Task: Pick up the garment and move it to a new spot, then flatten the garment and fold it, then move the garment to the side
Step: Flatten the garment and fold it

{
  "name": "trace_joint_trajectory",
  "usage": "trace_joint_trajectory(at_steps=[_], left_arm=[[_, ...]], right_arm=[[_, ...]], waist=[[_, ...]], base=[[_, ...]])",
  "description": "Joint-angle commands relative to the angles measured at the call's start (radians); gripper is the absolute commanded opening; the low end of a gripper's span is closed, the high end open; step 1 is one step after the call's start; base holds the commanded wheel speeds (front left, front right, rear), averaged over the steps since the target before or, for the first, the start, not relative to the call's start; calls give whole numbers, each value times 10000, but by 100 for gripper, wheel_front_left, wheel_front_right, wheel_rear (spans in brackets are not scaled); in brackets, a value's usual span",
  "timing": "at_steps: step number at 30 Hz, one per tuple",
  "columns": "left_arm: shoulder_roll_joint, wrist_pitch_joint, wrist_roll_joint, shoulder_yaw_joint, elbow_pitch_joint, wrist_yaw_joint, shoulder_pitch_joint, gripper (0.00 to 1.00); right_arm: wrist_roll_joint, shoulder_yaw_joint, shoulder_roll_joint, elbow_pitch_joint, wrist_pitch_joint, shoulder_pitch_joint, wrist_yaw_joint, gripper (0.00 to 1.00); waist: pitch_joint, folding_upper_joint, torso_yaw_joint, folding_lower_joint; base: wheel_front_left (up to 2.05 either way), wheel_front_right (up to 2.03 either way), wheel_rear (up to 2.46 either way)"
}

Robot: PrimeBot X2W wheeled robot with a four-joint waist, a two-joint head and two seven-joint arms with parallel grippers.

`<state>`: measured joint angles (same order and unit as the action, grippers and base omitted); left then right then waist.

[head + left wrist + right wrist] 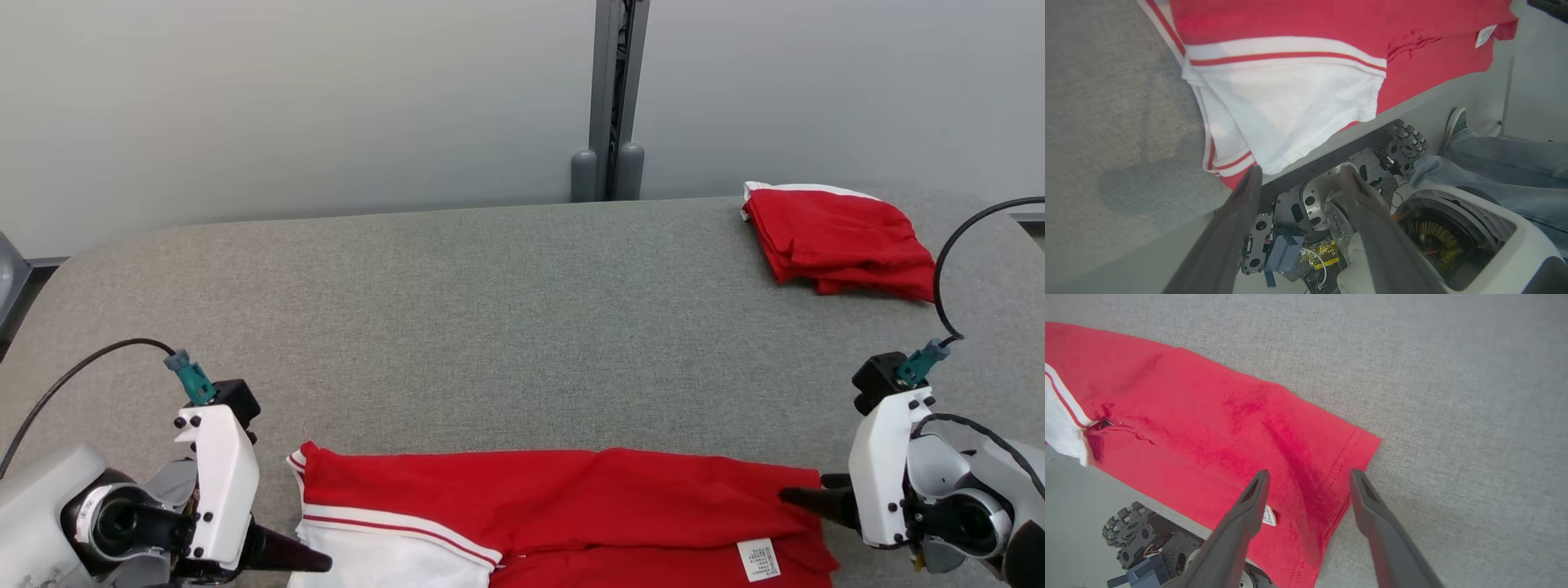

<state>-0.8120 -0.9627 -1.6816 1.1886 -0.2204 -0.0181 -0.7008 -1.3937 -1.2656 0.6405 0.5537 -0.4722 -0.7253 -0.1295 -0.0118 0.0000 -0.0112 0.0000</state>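
Observation:
The garment, a red shirt with a white, red-striped sleeve, lies spread along the near edge of the grey table, and its lower part lies just short of that edge. My left gripper is open just off the sleeve's corner, past the table edge, holding nothing. In the head view the left gripper points right at the sleeve. My right gripper is open above the garment's red hem corner, nothing pinched. In the head view the right gripper points left at that end. A white label shows near it.
A second red garment lies folded at the table's far right. A person's leg in jeans and a shoe stand beside my wheeled base below the table edge. A grey post rises behind the table.

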Motion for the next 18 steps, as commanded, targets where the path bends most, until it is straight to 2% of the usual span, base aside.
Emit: trace_joint_trajectory(at_steps=[1,5,9,14,18], left_arm=[[-83,147,55,-137,-11,91,-8,100],[-142,664,133,-433,78,312,-125,100],[-214,1725,547,-800,214,629,-200,100],[-346,3524,1240,-1228,469,878,209,100],[-430,5236,1811,-1577,777,781,636,100]], right_arm=[[62,47,126,-159,338,88,-25,100],[134,318,409,-439,1359,112,-25,100],[248,857,583,-336,2897,265,-25,100],[498,1482,589,43,4840,707,-24,100],[441,1953,461,455,6165,1341,-25,100]], waist=[[-74,0,-1,0],[-235,0,14,0],[-393,0,51,0],[-547,0,85,0],[-669,0,147,0]], base=[[0,0,0],[0,0,0],[0,0,0],[0,0,0],[0,0,0]])
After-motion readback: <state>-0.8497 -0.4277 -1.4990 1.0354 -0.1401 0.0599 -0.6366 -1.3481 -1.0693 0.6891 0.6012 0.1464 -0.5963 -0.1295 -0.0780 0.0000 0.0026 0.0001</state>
